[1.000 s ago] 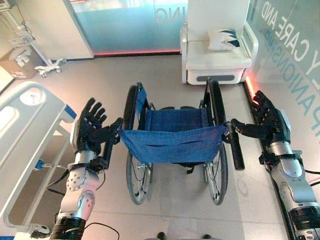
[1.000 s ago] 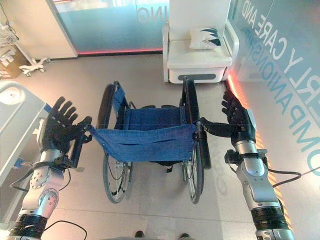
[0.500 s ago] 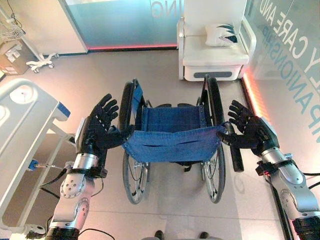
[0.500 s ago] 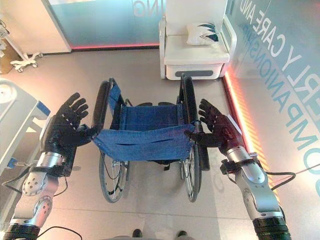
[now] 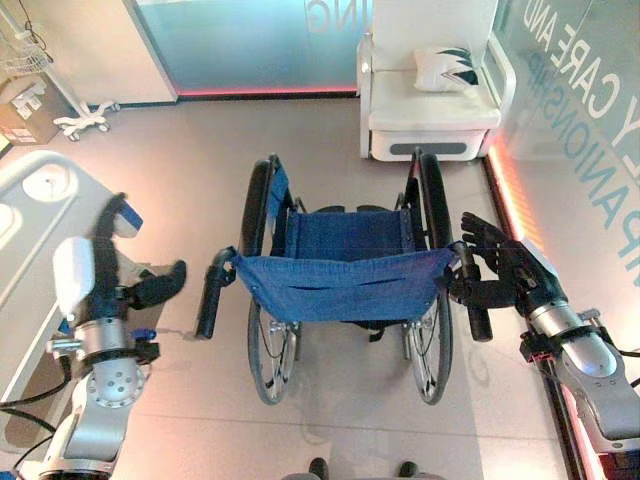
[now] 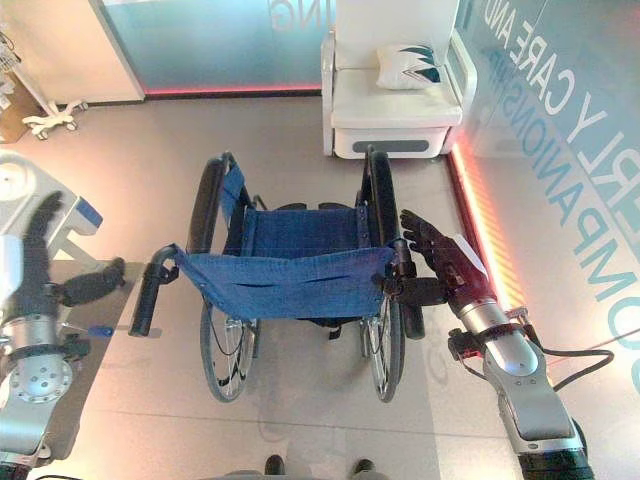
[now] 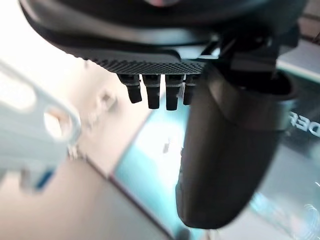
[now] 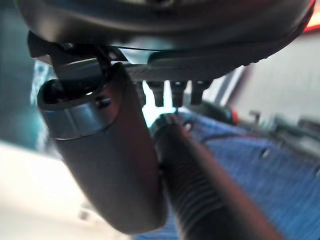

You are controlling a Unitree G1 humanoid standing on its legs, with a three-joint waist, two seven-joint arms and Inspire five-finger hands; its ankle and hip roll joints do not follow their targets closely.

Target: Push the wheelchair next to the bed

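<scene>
The black-framed wheelchair with a blue fabric seat and backrest (image 5: 345, 285) stands on the pale tiled floor (image 5: 200, 150) in the middle of the head views, its back toward the robot. Its long axis runs away from the robot, so the seat faces the white armchair (image 5: 432, 95) against the far wall, which carries a white cushion with a dark leaf pattern (image 5: 448, 70). The white-and-grey hospital bed (image 5: 35, 210) lies well apart on the wheelchair's left.

Large pale letters run along the glass wall (image 5: 600, 120) on the right.

The right hand (image 5: 500, 275) sits at the wheelchair's right push handle (image 5: 472, 300); its fingers are straight and spread, and the right wrist view shows the ribbed black grip (image 8: 200, 185) just beside the thumb, not clasped. Half a second ago this hand was at the same handle, equally spread.

The left hand (image 5: 110, 270) has pulled away from the left push handle (image 5: 210, 295), where it rested half a second ago, and now hangs over the bed's corner with fingers straight, holding nothing. The handle stands free.

A white wheeled stand (image 5: 70, 110) and a cardboard box (image 5: 25, 115) stay at the far left.
</scene>
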